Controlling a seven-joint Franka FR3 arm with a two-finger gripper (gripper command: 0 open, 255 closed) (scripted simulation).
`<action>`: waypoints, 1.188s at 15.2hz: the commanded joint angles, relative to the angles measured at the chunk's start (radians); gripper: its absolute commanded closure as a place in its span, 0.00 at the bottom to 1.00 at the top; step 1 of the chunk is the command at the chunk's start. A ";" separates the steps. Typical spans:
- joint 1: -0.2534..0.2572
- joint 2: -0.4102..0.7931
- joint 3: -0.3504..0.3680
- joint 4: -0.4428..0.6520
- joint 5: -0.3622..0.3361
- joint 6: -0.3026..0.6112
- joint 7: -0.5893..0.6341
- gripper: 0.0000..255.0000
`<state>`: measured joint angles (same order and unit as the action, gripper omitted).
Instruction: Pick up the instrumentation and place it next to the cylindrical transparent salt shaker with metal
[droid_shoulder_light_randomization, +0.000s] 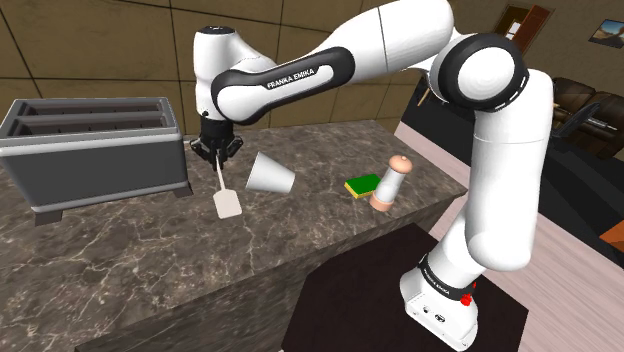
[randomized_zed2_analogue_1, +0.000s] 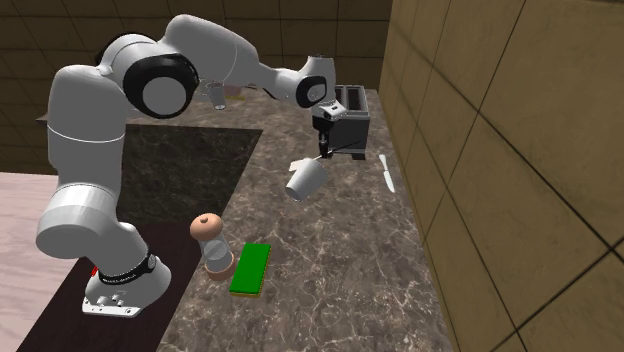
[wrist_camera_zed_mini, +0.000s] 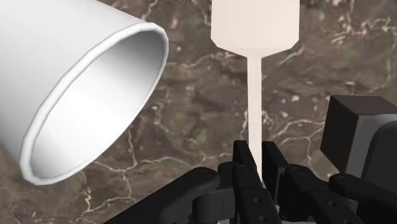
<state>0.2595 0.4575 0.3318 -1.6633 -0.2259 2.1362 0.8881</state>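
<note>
Shoulder view: my pincer (droid_shoulder_light_randomization: 218, 150) is clenched on the thin handle of a white spatula (droid_shoulder_light_randomization: 226, 200), blade hanging below it, while the salt shaker (droid_shoulder_light_randomization: 388, 183) stands well off, past a tipped white cup (droid_shoulder_light_randomization: 270, 173) and a green sponge (droid_shoulder_light_randomization: 363, 186). Second exterior view: the cup lies close beside the pincer, so I should rise before carrying across. Wrist view: my fingers (wrist_camera_zed_mini: 242, 159) pinch the slim handle far from the blade, so I should move slowly lest it pivot.

"FRANKA EMIKA" stands in white letters on the dark band of the arm's forearm (droid_shoulder_light_randomization: 292, 80).
</note>
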 joint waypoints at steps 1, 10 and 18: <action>-0.002 -0.011 0.003 0.013 0.006 -0.023 -0.005 1.00; -0.004 -0.051 0.012 0.078 0.026 -0.125 -0.022 1.00; -0.003 -0.072 0.018 0.155 0.039 -0.222 -0.035 1.00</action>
<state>0.2581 0.3921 0.3489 -1.5119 -0.1898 1.9244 0.8562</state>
